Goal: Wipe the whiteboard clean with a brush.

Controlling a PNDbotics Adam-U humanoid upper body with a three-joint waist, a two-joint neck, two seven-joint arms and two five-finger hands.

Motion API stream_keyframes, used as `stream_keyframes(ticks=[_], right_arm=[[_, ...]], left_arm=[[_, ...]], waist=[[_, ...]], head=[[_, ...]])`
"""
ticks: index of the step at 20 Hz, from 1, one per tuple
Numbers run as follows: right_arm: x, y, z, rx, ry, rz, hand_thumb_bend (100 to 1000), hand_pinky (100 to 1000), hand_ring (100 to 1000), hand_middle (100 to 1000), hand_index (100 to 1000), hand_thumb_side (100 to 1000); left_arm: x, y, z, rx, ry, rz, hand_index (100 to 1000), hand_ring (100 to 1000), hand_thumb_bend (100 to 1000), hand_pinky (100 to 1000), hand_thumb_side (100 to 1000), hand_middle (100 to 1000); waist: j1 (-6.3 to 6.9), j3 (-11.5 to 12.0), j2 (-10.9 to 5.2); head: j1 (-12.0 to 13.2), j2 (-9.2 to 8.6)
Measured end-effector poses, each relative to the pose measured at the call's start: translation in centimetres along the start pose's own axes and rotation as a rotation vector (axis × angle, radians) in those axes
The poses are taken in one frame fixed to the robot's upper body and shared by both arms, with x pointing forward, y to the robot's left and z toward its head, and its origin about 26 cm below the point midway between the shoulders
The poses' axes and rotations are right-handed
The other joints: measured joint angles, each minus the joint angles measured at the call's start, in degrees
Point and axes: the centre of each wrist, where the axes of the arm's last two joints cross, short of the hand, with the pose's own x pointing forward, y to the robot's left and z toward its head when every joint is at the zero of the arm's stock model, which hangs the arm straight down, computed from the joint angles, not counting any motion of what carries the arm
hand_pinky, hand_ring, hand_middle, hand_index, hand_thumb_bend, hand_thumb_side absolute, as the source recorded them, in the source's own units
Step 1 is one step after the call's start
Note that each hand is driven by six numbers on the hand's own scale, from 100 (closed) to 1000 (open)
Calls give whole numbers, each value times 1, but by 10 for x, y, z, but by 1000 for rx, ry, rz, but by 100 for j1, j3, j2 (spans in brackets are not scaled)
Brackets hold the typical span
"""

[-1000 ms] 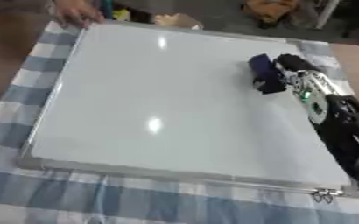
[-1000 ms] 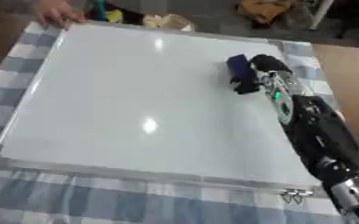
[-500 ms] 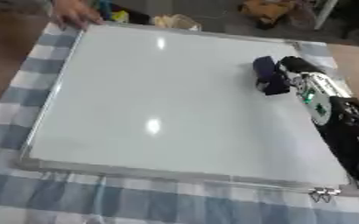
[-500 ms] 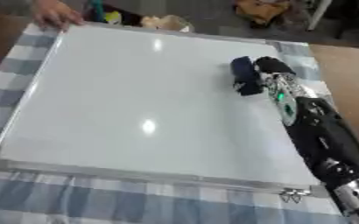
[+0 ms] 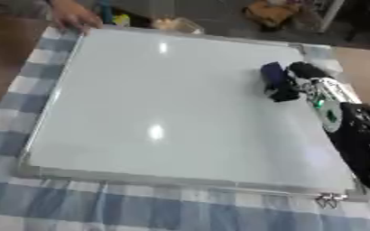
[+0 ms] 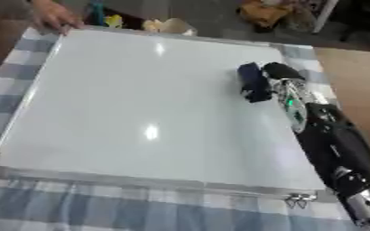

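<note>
**Right hand holds the brush on the whiteboard's right side**

The worktop (image 5: 30, 58) is covered by a blue-and-white checked cloth, which shows along the left edge and across the whole near edge, from seven to five o'clock.

The whiteboard (image 5: 164, 103) lies flat on the cloth and fills most of the view. Its surface looks white and unmarked, with two bright glints of light, one near twelve o'clock and one near the centre. A thin metal frame runs round it, and a small metal clip (image 5: 328, 200) sits at its near right corner, at about five o'clock.

The robot's right arm (image 6: 338, 153), black with a silver joint low down, comes in from five o'clock and lies along the board's right edge.

A person's hand (image 5: 74, 17) rests at the board's far left corner, at eleven o'clock, touching the frame.

The right hand (image 6: 279, 74) sits at about two o'clock, its fingers curled round the brush (image 6: 253, 83). The brush is dark blue, lies just left of the hand and rests on the board's surface, near its right edge.

The left hand shows in neither view.
</note>
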Motion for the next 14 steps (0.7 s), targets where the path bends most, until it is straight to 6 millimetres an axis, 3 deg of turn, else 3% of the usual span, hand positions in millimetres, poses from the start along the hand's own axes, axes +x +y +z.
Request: stream_keyframes(ticks=[14], right_arm=[[32,-1,11,21,-189,83,111,598,576,522,425,519]], left_arm=[[-2,0,2,1,7,5,679,467,682,553,942,550]], waist=[[-4,-50,-40]], head=[[-7,2]])
